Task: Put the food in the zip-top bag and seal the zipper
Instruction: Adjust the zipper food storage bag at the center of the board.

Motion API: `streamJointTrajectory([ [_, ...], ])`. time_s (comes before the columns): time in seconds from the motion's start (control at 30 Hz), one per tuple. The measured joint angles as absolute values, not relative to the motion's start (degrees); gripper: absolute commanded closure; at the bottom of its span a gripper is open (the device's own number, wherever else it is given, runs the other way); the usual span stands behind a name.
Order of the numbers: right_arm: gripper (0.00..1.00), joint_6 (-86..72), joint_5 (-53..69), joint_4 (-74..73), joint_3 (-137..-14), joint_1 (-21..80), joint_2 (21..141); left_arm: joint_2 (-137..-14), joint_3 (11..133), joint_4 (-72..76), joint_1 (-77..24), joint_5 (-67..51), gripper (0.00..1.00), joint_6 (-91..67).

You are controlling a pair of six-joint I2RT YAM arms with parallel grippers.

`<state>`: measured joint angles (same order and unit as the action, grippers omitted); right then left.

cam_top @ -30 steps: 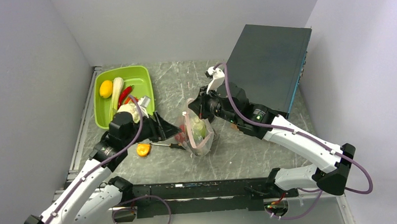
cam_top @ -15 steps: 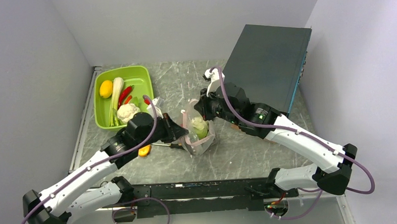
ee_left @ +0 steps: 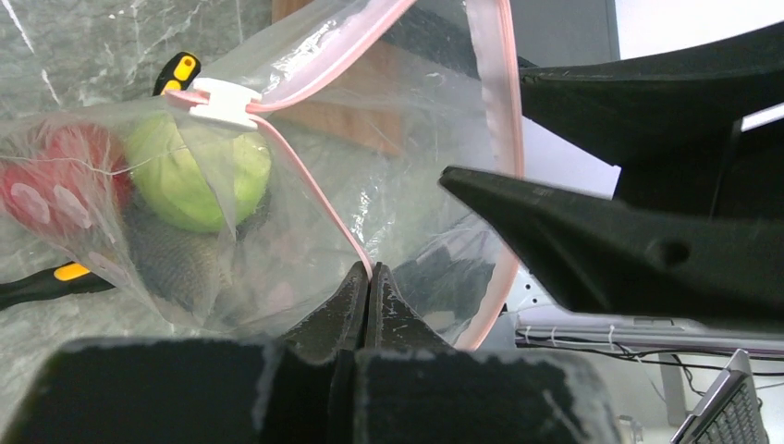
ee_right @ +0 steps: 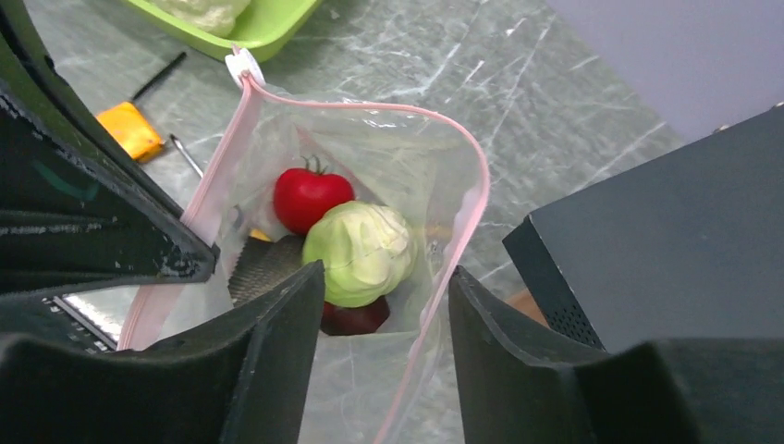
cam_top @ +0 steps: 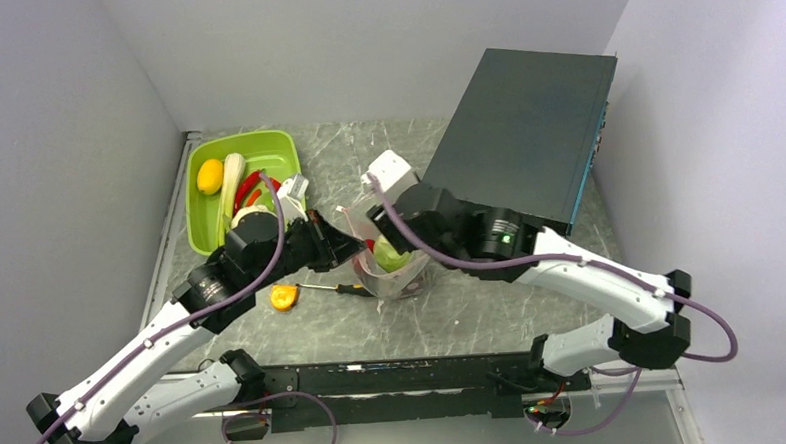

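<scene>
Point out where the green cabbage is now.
Right wrist view, centre: the green cabbage sits inside the open zip-top bag, beside the red tomato.

The top view looks down on the worktop (cam_top: 473,309) from high behind its near edge; both close wrist views share the zip-top bag (cam_top: 397,280).

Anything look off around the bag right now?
Three non-food items lie beside the zip-top bag: a screwdriver, its handle at the bag's base, an orange tape measure next to it, and another tool with a black-and-yellow handle. Nothing looks spilled.
</scene>
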<state>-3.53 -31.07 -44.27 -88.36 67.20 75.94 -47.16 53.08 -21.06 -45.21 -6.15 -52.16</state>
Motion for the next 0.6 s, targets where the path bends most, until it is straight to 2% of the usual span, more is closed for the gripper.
streamJointTrajectory([
  [0.13,0.43,-0.40,-38.68,-45.84,-91.02,69.95,82.08,-47.64,55.37,-23.90,-45.21,-6.11,1.00,-51.13],
  [0.23,0.51,1.17,-42.30,-46.78,-91.02,69.93,85.10,-47.68,55.96,-25.04,-45.21,-6.09,1.00,-50.41],
  [0.27,0.56,1.69,-43.11,-46.72,-91.00,69.87,85.38,-47.68,55.96,-25.19,-45.21,-6.09,1.00,-50.26],
  [0.3,0.66,2.22,-43.68,-46.65,-91.00,69.82,85.38,-47.68,55.96,-25.41,-45.21,-6.07,1.00,-50.24],
  [0.37,0.92,3.25,-44.80,-45.87,-90.98,69.80,84.58,-47.68,55.96,-25.71,-45.21,-5.91,1.00,-50.13],
  [0.4,1.00,3.81,-45.47,-45.32,-90.96,69.69,83.85,-47.68,55.96,-25.80,-45.21,-5.87,1.00,-50.02],
  [0.6,1.00,4.45,-48.27,-43.40,-89.56,67.81,77.65,-49.54,57.98,-26.00,-45.21,-6.35,1.00,-49.04],
])
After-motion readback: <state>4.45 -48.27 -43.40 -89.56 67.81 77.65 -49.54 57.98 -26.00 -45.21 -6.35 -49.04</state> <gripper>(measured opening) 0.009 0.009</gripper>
